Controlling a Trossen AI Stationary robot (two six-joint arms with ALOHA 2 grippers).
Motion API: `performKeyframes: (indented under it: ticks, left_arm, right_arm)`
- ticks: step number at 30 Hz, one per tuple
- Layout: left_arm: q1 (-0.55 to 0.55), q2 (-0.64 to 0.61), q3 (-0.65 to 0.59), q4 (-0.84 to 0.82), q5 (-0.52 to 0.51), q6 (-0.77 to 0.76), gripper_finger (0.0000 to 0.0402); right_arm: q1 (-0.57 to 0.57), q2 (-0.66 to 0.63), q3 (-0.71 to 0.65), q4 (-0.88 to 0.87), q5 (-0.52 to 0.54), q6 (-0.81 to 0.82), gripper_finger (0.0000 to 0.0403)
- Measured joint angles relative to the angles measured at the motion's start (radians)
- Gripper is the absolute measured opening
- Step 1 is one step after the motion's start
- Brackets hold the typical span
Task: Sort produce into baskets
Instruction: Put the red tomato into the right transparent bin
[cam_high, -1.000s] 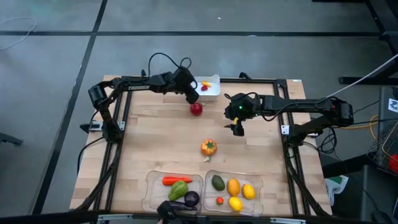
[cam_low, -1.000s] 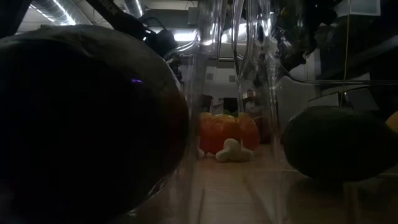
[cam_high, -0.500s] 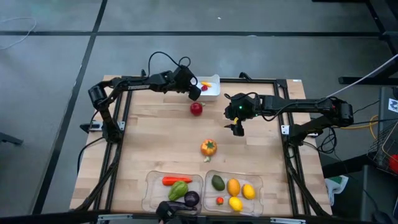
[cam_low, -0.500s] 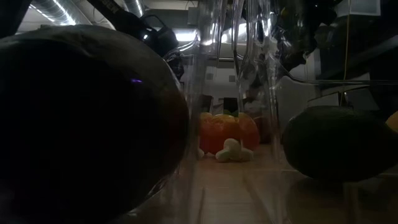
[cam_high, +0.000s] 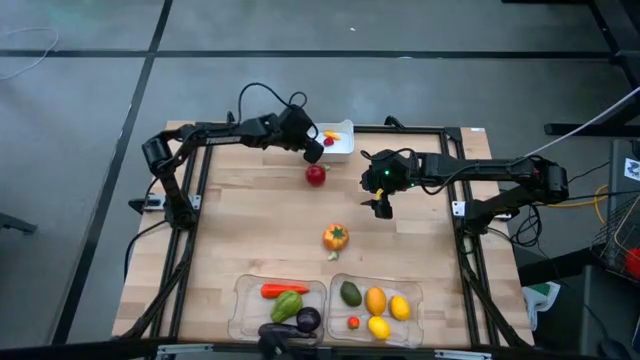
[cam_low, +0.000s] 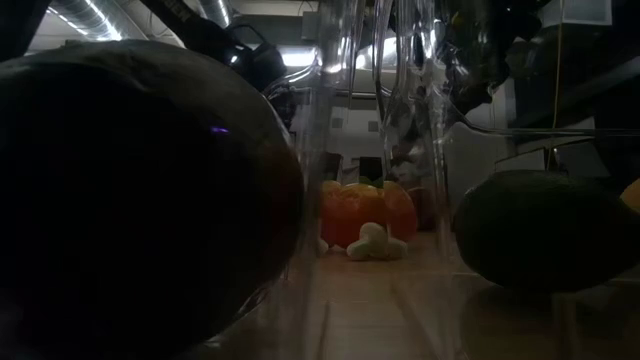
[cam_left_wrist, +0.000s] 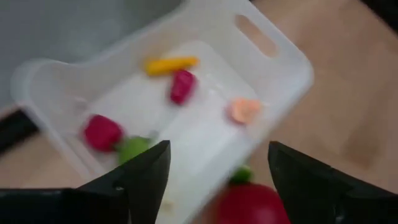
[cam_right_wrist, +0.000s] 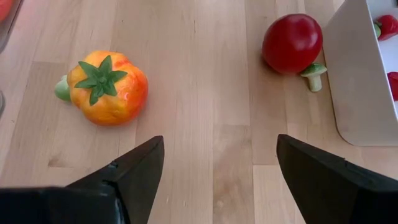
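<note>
Two clear plastic trays (cam_high: 322, 308) mostly filled; red apple (cam_high: 316, 175), orange pepper (cam_high: 336, 237) left on wooden surface (cam_high: 250, 220). Left claw (cam_high: 314, 150) apart over white bin (cam_high: 338, 141); right claw (cam_high: 383, 208) apart, empty.

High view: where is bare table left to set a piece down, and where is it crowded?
Bare wood runs down the left side, from the red round apple to the left clear plastic tray, and down the right side beside the orange pepper. Crowded: both clear trays, right one, and the small white rectangular bin.
</note>
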Motion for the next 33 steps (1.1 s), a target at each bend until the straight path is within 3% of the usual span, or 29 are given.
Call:
performKeyframes:
  ticks: [3,6,16,22,33]
  left_arm:
    - [-0.021,0.000,0.000,-0.006,0.095,-0.009,0.0262]
    - [-0.050,0.000,0.000,-0.043,0.118,-0.017,0.0262]
    - [-0.119,0.000,0.000,-0.209,0.117,0.061,0.0264]
    - [-0.128,0.012,-0.002,-0.207,0.045,0.056,0.0265]
    - [-0.133,0.058,-0.003,-0.186,0.023,0.008,0.0265]
  right_arm:
    - [0.000,0.000,0.000,0.000,0.000,0.000,0.0308]
    - [0.000,0.000,0.000,0.000,0.000,0.000,0.0308]
    - [0.000,0.000,0.000,0.000,0.000,0.000,0.0308]
    - [0.000,0.000,0.000,0.000,0.000,0.000,0.0308]
    - [0.000,0.000,0.000,0.036,0.000,0.000,0.0308]
